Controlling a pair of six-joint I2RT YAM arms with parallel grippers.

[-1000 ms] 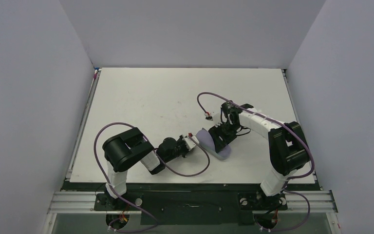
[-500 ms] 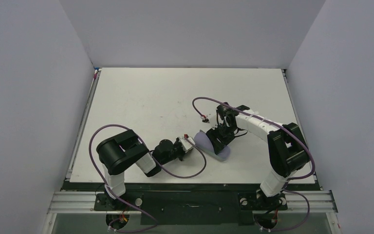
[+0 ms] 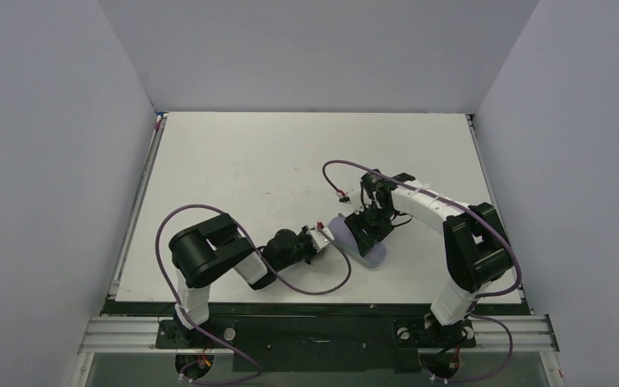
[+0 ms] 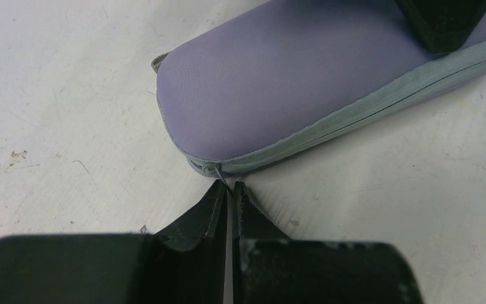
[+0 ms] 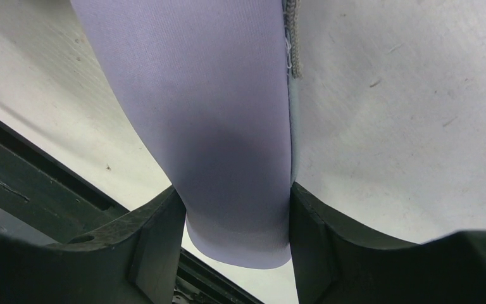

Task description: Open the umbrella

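Left wrist view, left hand (image 4: 229, 190) low, pinching zip pull (image 4: 218, 172) of pouch (image 4: 278, 88), right hand (image 5: 234, 202) clamping pouch.

White-and-black arms (image 3: 427, 201), purple cables (image 3: 314, 292), black tool fingers (image 4: 196, 221)

Standing here, I can't read a single word, number, brand or sign. The lilac pouch (image 4: 278, 82), lying towards the near edge of the counter (image 3: 234, 161), is plain fabric. Neither its cloth, its seam nor its thin zip pull (image 4: 220, 177) carries any mark I can make out. The red-and-white tabs (image 3: 320, 226) seen from above are too small to tell whether they bear writing.
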